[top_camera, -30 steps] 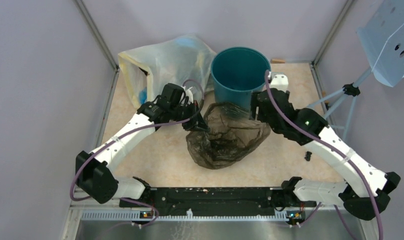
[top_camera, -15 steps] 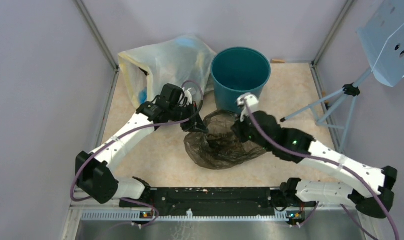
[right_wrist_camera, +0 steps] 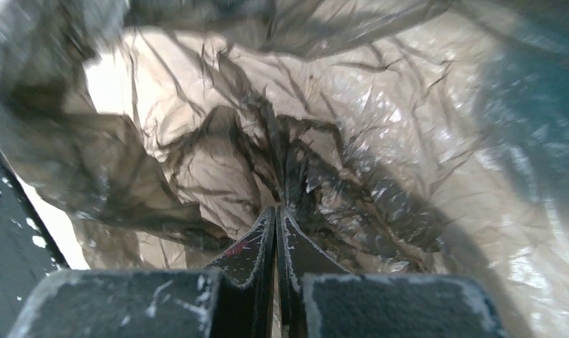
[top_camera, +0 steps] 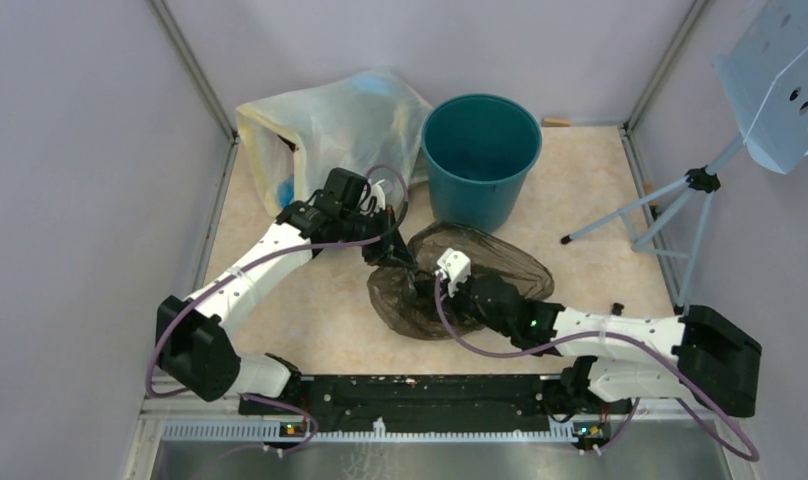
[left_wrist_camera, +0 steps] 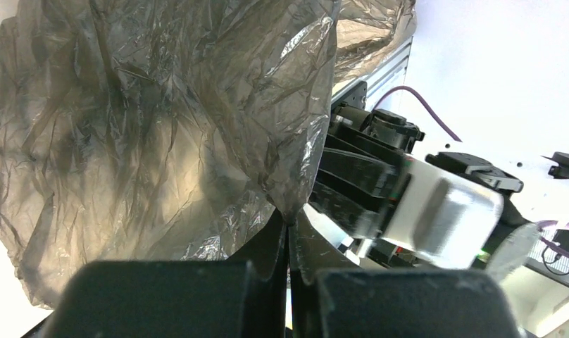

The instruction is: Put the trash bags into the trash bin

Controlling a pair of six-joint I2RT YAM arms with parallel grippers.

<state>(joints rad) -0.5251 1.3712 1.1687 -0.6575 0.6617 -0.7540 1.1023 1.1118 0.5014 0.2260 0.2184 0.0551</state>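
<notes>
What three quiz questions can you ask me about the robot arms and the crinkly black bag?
1. True or false: the trash bag is already inside the trash bin.
2. Pick one: what is the left end effector pinching? A) the trash bag B) the trash bin C) nothing
3. Fill the gap: in the top view, the whitish bag sits to the ___ of the trash bin.

Key
1. False. It lies on the table in front of the bin.
2. A
3. left
</notes>
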